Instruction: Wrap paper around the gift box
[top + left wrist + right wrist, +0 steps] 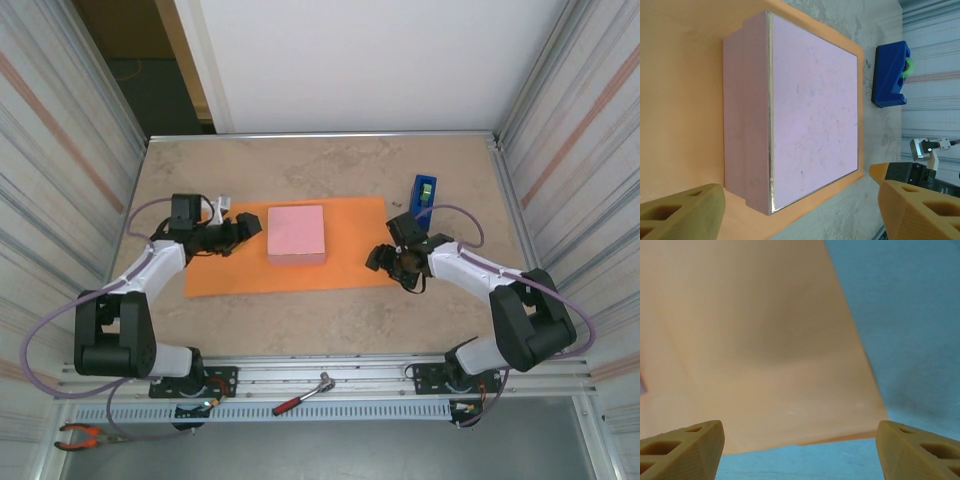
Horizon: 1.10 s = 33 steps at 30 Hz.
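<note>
The pale pink gift box (296,234) lies flat on the middle of the orange paper (235,275), which is spread flat on the table. My left gripper (236,232) hovers over the paper just left of the box, jaws open and empty. In the left wrist view the gift box (810,110) stands on the paper (680,75) ahead of my open left gripper (800,220). My right gripper (383,257) is low over the paper's right edge, open. In the right wrist view the paper (765,340) ends just ahead of the right gripper (800,452), with nothing between its fingers.
A blue tape dispenser (424,198) stands on the table beyond the paper's right corner, also seen as the dispenser (890,75) past the box. A red-handled tool (303,394) lies on the front rail and pliers (80,436) at the near left. Corrugated walls close both sides.
</note>
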Tool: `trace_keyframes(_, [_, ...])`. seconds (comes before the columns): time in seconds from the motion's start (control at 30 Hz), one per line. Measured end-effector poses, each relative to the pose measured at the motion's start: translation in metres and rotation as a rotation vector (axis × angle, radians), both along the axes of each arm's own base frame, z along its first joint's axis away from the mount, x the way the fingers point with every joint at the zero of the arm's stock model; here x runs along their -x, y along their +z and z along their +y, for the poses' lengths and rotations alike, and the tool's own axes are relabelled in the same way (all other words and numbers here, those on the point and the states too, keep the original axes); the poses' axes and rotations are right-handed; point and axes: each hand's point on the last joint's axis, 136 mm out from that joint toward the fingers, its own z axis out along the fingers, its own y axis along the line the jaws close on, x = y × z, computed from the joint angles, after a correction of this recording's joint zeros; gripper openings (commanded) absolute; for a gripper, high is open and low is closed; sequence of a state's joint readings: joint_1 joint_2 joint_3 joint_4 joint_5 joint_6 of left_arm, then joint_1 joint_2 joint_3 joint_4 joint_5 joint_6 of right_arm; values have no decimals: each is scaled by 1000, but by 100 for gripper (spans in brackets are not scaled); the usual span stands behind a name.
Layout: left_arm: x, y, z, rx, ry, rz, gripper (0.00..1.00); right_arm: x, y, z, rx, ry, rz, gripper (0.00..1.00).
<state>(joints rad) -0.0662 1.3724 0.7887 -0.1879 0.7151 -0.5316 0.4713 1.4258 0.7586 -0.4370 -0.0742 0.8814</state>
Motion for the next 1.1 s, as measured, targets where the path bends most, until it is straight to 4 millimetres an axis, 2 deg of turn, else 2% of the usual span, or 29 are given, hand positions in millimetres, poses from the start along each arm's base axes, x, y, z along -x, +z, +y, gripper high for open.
trace_keyframes(0.2, [2, 0, -5, 3, -11, 6, 81, 5, -3, -1, 41, 11, 4, 78])
trace_keyframes(0.47, [3, -1, -7, 3, -17, 9, 81, 11, -20, 0, 87, 28, 48, 78])
trace_keyframes(0.87, [3, -1, -11, 3, -29, 10, 81, 11, -21, -2, 92, 21, 44, 64])
trace_keyframes(1.1, [4, -1, -16, 2, -44, 13, 81, -3, -15, 12, 28, 28, -19, 62])
